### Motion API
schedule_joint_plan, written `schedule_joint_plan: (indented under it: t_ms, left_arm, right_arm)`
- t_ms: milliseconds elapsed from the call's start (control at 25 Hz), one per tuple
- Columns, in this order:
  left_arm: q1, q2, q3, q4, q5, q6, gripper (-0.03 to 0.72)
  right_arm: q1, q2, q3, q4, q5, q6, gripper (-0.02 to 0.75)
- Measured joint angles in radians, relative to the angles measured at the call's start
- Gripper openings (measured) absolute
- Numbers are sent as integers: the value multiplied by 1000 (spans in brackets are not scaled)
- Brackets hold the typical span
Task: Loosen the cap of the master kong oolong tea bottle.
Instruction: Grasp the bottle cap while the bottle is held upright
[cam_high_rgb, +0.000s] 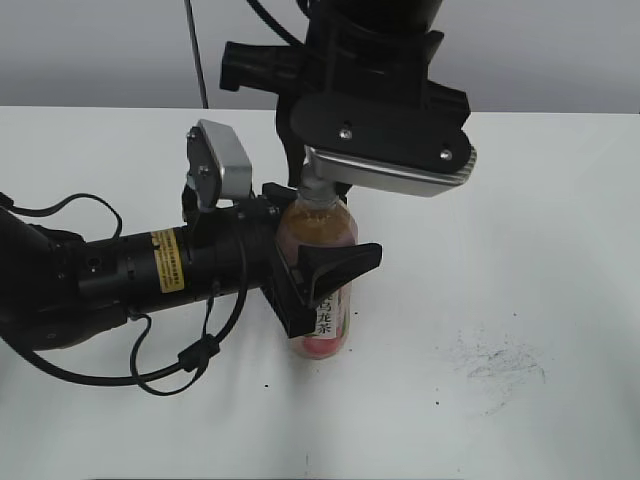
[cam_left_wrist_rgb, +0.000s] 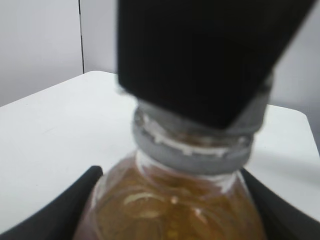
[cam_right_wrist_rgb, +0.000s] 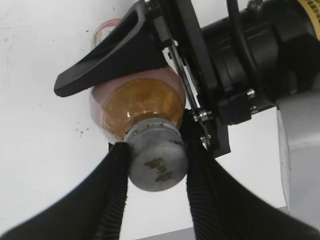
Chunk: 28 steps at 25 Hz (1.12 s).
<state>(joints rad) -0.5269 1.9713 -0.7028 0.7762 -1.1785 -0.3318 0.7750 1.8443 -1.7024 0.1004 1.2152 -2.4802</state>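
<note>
Scuffed white table, grey wall

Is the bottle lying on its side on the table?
No. The master kong oolong tea bottle stands upright, its body clamped by the left gripper while the right gripper pinches the cap from above.

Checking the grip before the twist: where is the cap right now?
In the right wrist view the cap sits centre frame, pinched between the right gripper jaws atop the bottle, which the left gripper clamps mid-table.
</note>
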Motion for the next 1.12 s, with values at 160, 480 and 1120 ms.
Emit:
schedule_joint_plan:
  t_ms: [160,480,1120]
  left_arm:
    - [0,0,0,0,0,0,448]
    - [0,0,0,-7,1,-4,448]
    - [0,0,0,-7,1,-4,448]
  right_arm:
    - [-1,0,0,5,0,10,271]
    - [0,3,1,63,4,426,378]
    - [1,4,1,-47,4,2408,587]
